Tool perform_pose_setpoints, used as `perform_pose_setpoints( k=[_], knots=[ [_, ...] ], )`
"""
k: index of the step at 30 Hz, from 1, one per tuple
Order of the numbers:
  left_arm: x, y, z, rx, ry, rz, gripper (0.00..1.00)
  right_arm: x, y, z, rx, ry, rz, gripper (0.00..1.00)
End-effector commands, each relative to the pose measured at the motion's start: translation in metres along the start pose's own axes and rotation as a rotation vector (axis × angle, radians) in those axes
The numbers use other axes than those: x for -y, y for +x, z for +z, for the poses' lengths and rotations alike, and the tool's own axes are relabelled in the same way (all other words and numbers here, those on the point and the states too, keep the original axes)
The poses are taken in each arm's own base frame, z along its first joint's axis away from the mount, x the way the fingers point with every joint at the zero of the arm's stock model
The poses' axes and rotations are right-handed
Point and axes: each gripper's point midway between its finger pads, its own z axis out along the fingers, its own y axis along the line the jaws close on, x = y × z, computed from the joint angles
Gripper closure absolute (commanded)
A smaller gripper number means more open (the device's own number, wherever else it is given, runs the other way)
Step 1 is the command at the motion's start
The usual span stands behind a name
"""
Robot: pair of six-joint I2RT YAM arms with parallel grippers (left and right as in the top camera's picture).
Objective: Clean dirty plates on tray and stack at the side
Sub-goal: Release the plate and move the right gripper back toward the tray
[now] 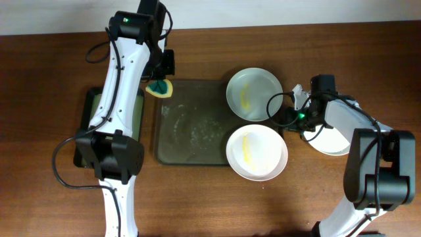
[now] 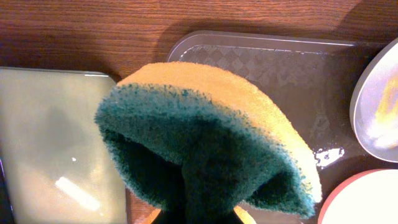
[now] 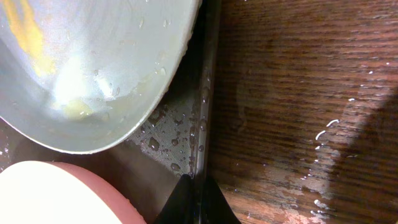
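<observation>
The dark olive-grey tray (image 1: 191,131) lies mid-table, wet inside. Two pale plates with yellow smears rest on its right part, one at the back (image 1: 254,93) and one at the front (image 1: 256,153). A third plate (image 1: 335,141) lies on the table to the right, partly under the right arm. My left gripper (image 1: 160,84) hovers at the tray's back-left corner, shut on a green-yellow sponge (image 2: 205,143) that hides its fingertips. My right gripper (image 3: 196,186) is shut and empty at the tray's right rim (image 3: 202,112), between the back plate (image 3: 93,62) and the front plate (image 3: 56,193).
A narrow dark tray (image 1: 139,108) sits left of the big tray, under the left arm. Wet patches shine on the wooden table (image 3: 298,124) right of the tray's rim.
</observation>
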Motion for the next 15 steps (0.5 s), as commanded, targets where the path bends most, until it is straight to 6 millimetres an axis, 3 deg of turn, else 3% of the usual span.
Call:
perform_pose_setpoints(
  k=[1,2,4,7,10,15],
  knots=[
    [0.001,-0.003,-0.007,0.022,0.012,0.015,1.00,0.004,-0.005,0.000,0.007,0.027,-0.025,0.83],
    [0.001,-0.003,-0.007,0.022,0.012,0.015,1.00,0.001,-0.009,-0.005,0.002,0.023,-0.022,0.66],
    [0.001,-0.004,-0.007,0.022,0.011,0.015,1.00,-0.007,-0.016,-0.022,-0.028,0.022,-0.008,0.53],
    [-0.001,-0.004,-0.007,0.025,-0.002,0.015,1.00,-0.025,-0.026,-0.063,-0.087,0.023,0.019,0.46],
    [-0.003,-0.003,-0.007,0.019,-0.013,0.060,1.00,-0.033,-0.022,-0.104,-0.134,0.087,0.039,0.47],
    [-0.007,0.011,-0.007,-0.038,-0.026,0.120,1.00,-0.042,0.026,-0.155,-0.228,0.131,0.090,0.53]
  ],
)
